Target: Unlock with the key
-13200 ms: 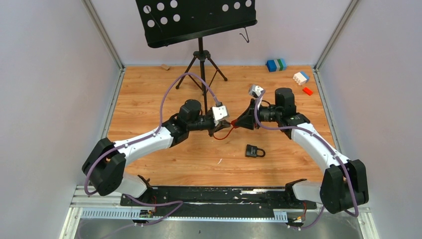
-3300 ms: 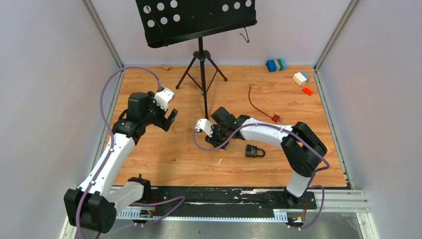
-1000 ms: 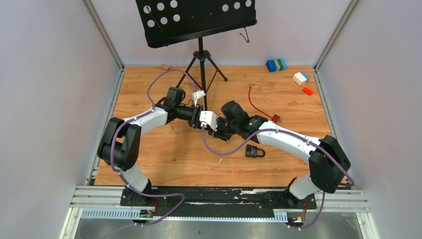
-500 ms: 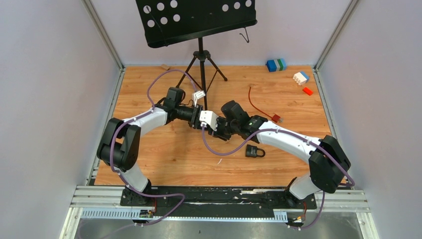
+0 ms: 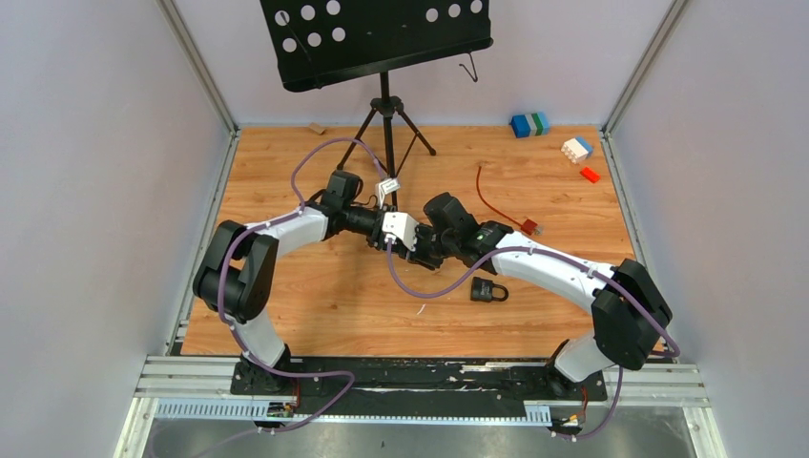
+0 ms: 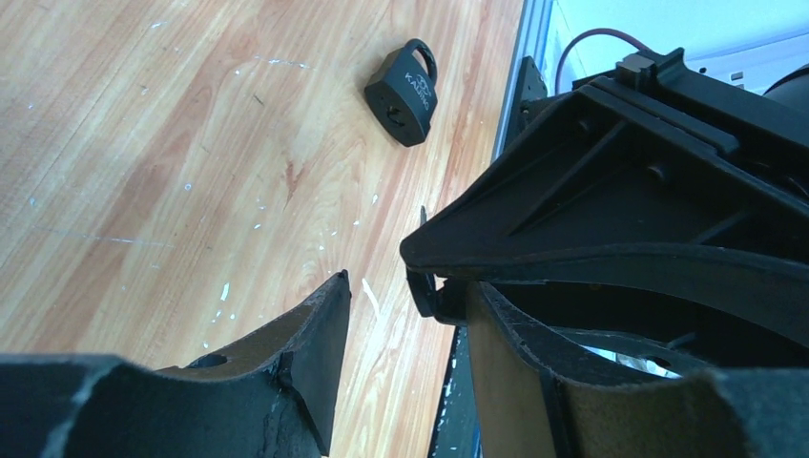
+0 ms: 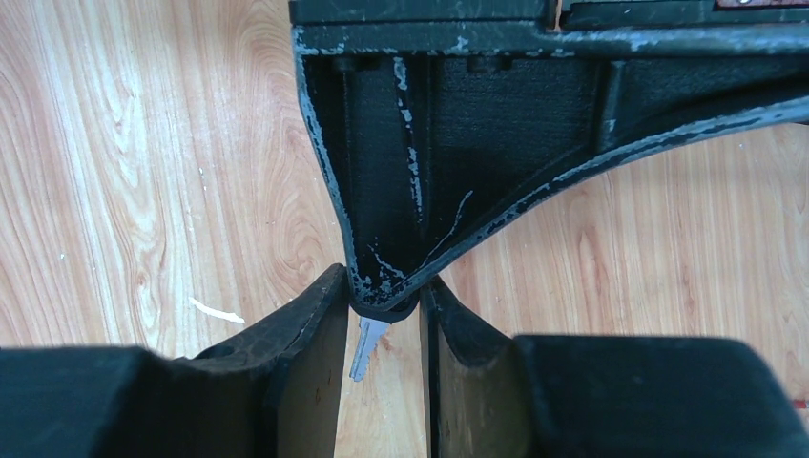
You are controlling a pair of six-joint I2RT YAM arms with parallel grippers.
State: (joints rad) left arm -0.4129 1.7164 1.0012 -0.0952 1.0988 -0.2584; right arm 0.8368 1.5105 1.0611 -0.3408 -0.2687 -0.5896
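The black padlock lies flat on the wooden floor, also seen in the left wrist view. Both grippers meet tip to tip above the floor, left of the padlock. My right gripper is shut on the key, whose silver blade pokes out below its fingers. The key's dark head shows in the left wrist view under the right gripper's body. My left gripper is open around that head: one finger is beside it, the other stands apart.
A black music stand's tripod stands behind the grippers. A red cord lies to the right. Toy blocks sit at the back right. A small wooden piece lies back left.
Three seconds ago the arms were apart; now they meet at the middle. In the last second the left arm shifted slightly and its jaws narrowed a little. The right arm held still.
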